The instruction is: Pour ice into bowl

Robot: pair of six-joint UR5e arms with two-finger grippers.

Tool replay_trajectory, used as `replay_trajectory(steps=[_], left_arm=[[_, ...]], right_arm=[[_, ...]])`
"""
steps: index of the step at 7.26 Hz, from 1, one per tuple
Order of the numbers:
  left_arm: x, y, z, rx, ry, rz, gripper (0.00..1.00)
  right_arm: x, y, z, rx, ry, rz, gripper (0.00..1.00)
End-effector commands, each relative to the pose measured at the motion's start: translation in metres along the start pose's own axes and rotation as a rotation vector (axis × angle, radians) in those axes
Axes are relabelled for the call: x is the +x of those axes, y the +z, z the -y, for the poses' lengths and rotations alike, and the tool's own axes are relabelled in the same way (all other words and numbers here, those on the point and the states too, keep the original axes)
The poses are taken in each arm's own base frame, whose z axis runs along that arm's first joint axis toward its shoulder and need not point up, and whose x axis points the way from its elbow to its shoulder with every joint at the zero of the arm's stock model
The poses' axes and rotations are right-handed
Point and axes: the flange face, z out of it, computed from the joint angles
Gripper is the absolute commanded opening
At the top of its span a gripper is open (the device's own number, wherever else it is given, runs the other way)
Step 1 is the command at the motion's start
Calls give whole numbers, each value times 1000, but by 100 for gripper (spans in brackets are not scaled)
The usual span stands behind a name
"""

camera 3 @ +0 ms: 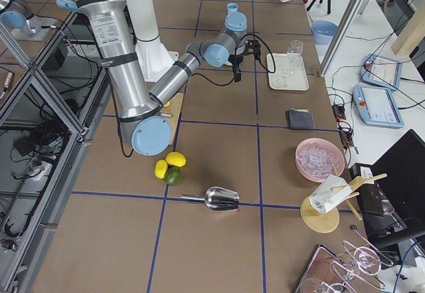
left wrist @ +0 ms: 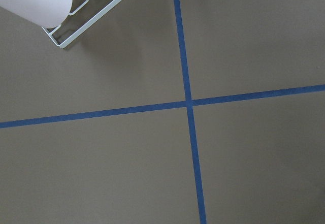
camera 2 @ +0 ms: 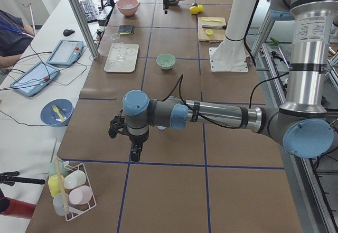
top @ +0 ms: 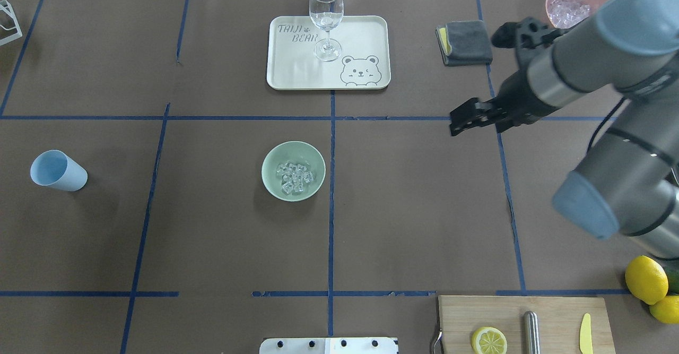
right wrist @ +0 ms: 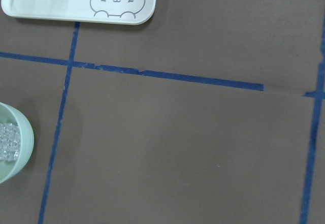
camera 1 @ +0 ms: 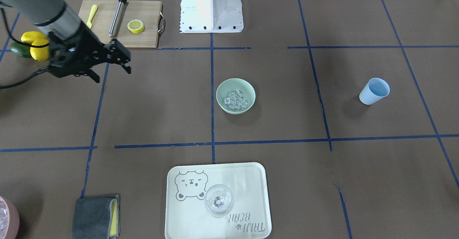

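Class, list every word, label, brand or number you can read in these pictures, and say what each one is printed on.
"TAIJI BEAR": printed on the cream tray, next to a paw mark and a bear drawing; it reads upside down in the front-facing view.
Sticker on the left arm: too small to read.
Nothing else legible shows.

Clear ice [top: 294, 177] cubes lie heaped inside the upright mint-green bowl [top: 270, 180].
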Motion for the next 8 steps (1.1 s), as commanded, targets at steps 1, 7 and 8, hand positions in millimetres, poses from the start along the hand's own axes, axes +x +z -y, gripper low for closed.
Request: replay_trajectory(steps=[1, 7, 8], left_arm=[[1, -1, 1, 4, 2, 1, 100], [-1, 0, -2, 0, -2, 1, 100], [-2, 1, -4, -2, -4, 1, 100]], right_arm=[[-111, 53, -5, 14, 79, -51, 99], [-241, 166, 6, 36, 176, -202, 89], [-241, 169, 6, 34, 176, -205, 88]])
